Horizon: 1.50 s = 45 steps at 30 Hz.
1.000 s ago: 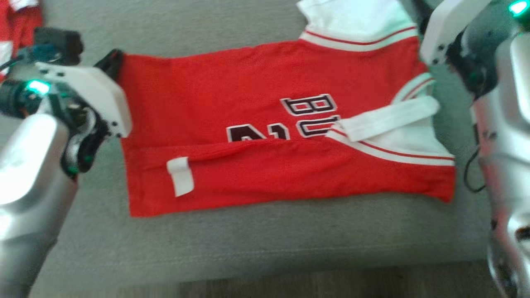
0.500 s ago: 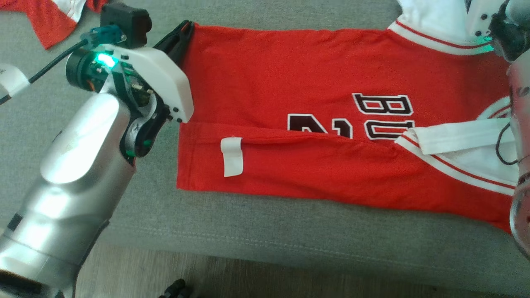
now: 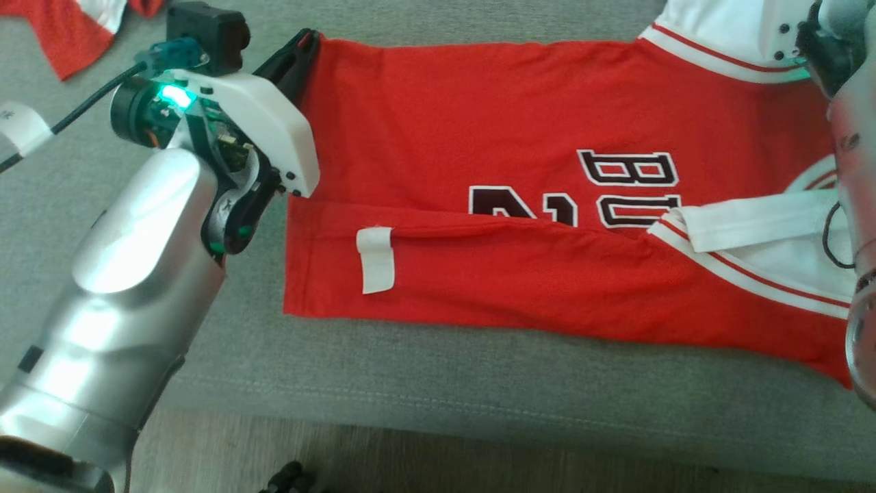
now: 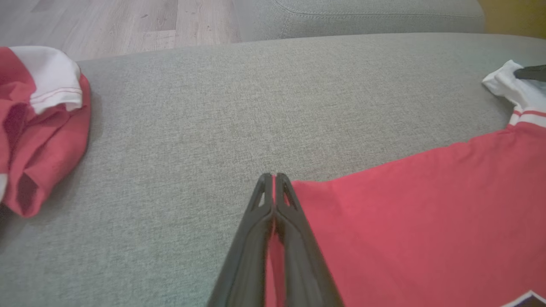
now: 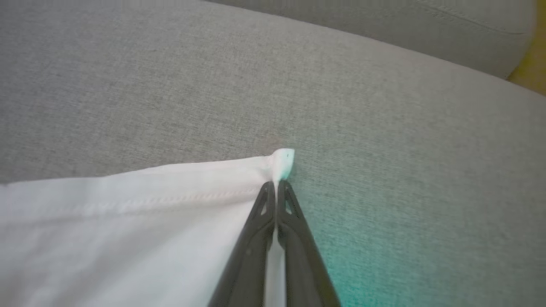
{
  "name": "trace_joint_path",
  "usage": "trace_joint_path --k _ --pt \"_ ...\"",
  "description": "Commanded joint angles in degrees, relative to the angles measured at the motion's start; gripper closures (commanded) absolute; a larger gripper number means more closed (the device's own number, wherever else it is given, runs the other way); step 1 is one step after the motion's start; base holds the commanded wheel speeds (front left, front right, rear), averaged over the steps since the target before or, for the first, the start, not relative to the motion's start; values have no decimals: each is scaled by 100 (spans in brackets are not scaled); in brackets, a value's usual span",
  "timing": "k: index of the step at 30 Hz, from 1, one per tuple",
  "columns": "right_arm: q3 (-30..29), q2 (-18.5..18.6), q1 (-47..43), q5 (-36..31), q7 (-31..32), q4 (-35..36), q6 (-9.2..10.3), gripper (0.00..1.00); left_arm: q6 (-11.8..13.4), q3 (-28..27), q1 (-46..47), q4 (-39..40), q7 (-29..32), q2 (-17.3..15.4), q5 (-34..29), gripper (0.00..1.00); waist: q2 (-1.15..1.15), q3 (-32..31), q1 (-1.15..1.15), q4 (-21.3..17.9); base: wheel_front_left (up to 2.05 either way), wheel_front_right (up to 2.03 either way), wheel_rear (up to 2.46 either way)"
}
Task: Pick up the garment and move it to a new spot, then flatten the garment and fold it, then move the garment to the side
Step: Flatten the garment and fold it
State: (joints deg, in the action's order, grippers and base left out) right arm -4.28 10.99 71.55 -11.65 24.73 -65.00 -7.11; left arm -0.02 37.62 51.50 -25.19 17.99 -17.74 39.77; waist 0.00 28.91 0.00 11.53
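Observation:
The garment [image 3: 479, 130] is a red jersey with white sleeves and dark lettering, spread flat on a grey cushion, its near long edge folded over. My left gripper [image 3: 309, 41] is shut on the garment's far left red corner [image 4: 307, 192]; the left wrist view shows red cloth pinched between the closed fingers [image 4: 273, 183]. My right gripper [image 5: 276, 184] is shut on the corner of a white sleeve [image 5: 149, 204], whose tip pokes out past the fingertips. In the head view, the right arm [image 3: 848, 171] runs down the right edge over the white sleeve [image 3: 718, 27].
A second red and white garment [image 4: 38, 123] lies bunched at the cushion's far left [image 3: 68, 27]. Grey cushion [image 3: 410, 383] stretches in front of the jersey, ending at a wooden floor [image 3: 410, 459]. Another cushion edge [image 4: 362, 17] lies beyond.
My right gripper has closed on the white sleeve corner. The head camera shifted, so the jersey now sits further right and higher in view. My left gripper stays shut on the red corner.

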Motion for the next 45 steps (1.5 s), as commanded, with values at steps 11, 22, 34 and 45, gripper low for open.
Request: trace_joint_path --k 11,22,34,45 --pt "564 -318 69 723 -1176 -292 -37 100 -8 -315 66 -265 -206 -470 65 100 0 -588 0 -550 0 0 0" --pt "2294 -237 -1285 2510 -1870 256 -37 100 -21 -316 -953 -133 -206 -931 291 100 0 -1679 0 -1091 0 0 0" --pt "3333 705 -3030 4101 -1488 2379 -37 100 388 -512 -2055 524 -195 -1426 567 100 0 -2058 0 -1348 0 0 0" --pt "3014 790 -3934 4132 -1340 3215 -37 100 566 -624 -2466 655 -497 -1559 601 100 0 -2069 0 -1444 0 0 0"
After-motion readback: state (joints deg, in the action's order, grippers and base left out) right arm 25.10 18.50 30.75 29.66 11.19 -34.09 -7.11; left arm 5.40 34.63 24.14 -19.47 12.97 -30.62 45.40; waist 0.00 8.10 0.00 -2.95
